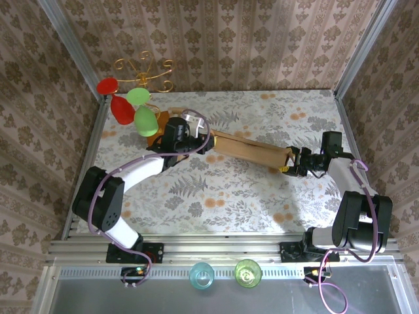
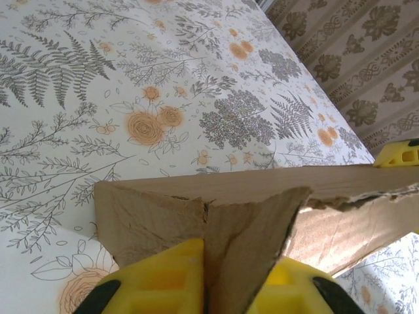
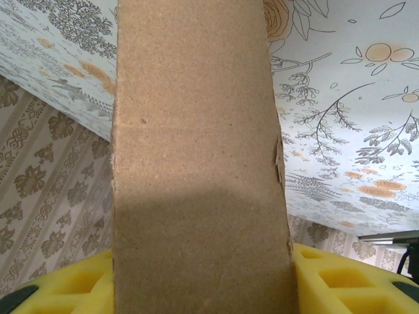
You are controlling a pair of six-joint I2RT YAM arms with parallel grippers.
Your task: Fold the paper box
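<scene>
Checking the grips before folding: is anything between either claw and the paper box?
Nothing visible. The left claw grips one end of the paper box, the right claw the other, cardboard directly against their yellow fingers.

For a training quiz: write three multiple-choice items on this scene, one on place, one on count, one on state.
1. Where is the paper box?
A. Spanning between the left gripper and the right gripper.
B. Against the back wall.
C. Under the wire stand.

2. How many cups stand by the near rail?
A. One.
B. Two.
C. Four.

3. What is the left gripper's state?
A. Open, off the box.
B. Shut on a cup.
C. Shut on a box flap.

Key: 1 A, each gripper holds one end in the top view. 2 B, one teal, one green. 3 C, yellow fingers press both sides of the flap.
</scene>
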